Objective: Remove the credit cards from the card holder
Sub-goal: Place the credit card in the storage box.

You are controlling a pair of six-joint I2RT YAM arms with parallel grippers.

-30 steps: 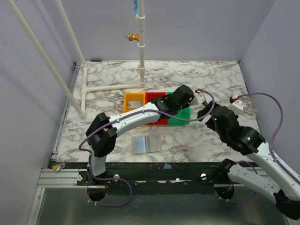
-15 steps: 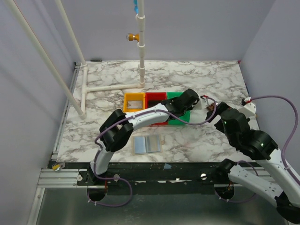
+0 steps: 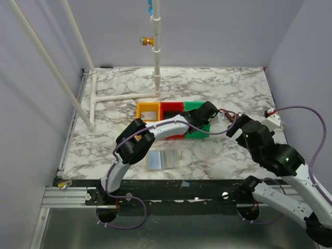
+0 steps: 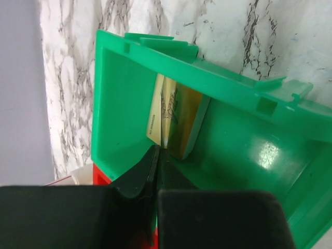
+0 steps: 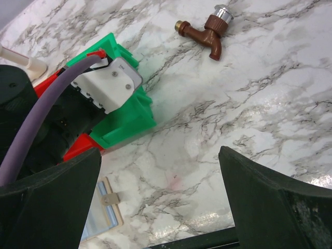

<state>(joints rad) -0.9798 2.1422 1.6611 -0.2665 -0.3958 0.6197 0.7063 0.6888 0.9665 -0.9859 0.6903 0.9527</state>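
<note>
My left gripper [image 4: 158, 153], pinching the tan-striped card [image 4: 179, 116], has eased further into the green tray [image 4: 119, 104]. My right gripper [image 5: 161, 174] stays spread wide, empty.

We see a green tray [image 4: 119, 104], a tan-gold card [image 4: 181, 119], a grey-blue card holder [image 3: 162, 160] and a white, grey-veined marble table [image 3: 223, 88].

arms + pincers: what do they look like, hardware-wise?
Left arm and right arm: white links, chunky black joint housings, a purple cable looped alongside each. Left pincer and right pincer: plain matte black fingers. No markings visible.
</note>
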